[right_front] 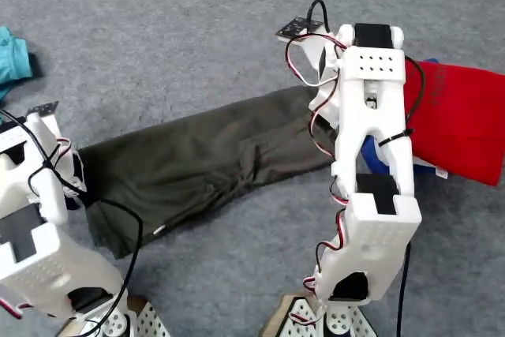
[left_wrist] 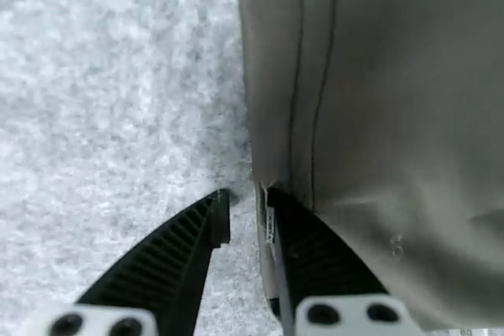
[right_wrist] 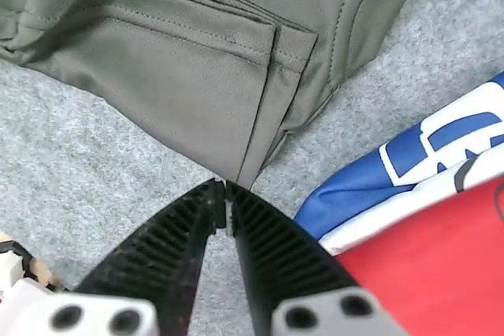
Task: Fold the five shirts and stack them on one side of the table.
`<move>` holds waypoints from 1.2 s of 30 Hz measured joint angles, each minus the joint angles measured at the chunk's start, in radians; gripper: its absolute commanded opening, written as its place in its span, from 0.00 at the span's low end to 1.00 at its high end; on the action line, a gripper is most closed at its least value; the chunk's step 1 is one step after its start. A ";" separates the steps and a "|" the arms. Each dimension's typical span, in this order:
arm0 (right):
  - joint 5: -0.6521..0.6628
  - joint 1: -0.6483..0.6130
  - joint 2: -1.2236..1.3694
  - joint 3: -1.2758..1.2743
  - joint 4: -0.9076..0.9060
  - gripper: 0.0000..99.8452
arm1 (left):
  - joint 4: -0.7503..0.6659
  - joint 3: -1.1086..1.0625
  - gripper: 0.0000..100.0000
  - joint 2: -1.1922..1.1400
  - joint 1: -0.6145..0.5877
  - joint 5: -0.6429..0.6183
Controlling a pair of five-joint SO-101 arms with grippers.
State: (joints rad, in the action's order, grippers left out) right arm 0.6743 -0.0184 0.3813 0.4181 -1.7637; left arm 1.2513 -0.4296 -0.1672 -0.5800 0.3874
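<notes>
**A:** Where is the piece you're working on?

**B:** The long olive-green cloth shirt [right_front: 197,163] lies slantwise across the middle of the grey felt-covered table [right_front: 158,45]. Its near-left end is by my left arm, and its far-right end runs under my right arm.

**A:** And the pincers?

**B:** My left gripper [left_wrist: 248,214] is parted by a narrow gap. The hem edge stands in that gap against one finger, not clamped. My right gripper [right_wrist: 222,194] is closed to a slit right at the point of a folded corner. I cannot tell whether it has any cloth.

**A:** How do you do this step well?

**B:** I judge both bites too shallow. I'd reach deeper over the hem before closing, then raise both ends together so the fold comes out even.

**A:** Is there room?

**B:** There is open felt on the far side. On the right, the flat red cloth shirt [right_front: 465,124] and the blue-and-white printed shirt [right_wrist: 409,155] lie just beside my right gripper, so snagging is a risk there. The teal cloth shirt [right_front: 12,57] sits at the far-left edge, well apart.
</notes>
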 measured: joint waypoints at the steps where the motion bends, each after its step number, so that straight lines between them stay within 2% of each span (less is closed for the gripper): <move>1: 0.000 0.000 0.000 0.000 0.000 0.00 | 0.000 0.003 0.10 -0.002 0.000 -0.003; 4: 0.000 0.000 0.000 0.000 0.000 0.00 | 0.005 0.006 0.14 0.000 0.000 -0.008; 10: 0.000 0.000 0.000 0.000 0.000 0.00 | 0.121 0.034 0.25 0.103 0.002 -0.009; 13: 0.000 0.000 0.000 0.000 0.000 0.00 | 0.146 0.037 0.28 0.158 0.002 -0.009; 28: 0.000 0.000 0.000 0.000 0.000 0.00 | -0.064 -0.061 0.28 0.074 0.002 -0.011; 32: 0.000 0.000 0.000 0.000 0.000 0.00 | -0.117 -0.072 0.21 0.029 -0.011 -0.009; 36: 0.000 0.000 0.000 0.000 0.000 0.00 | -0.083 -0.041 0.13 -0.018 -0.008 -0.009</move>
State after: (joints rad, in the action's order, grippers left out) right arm 0.6743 -0.0184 0.3813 0.4181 -1.7637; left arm 1.1684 -0.4710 -0.1857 -0.5877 0.3782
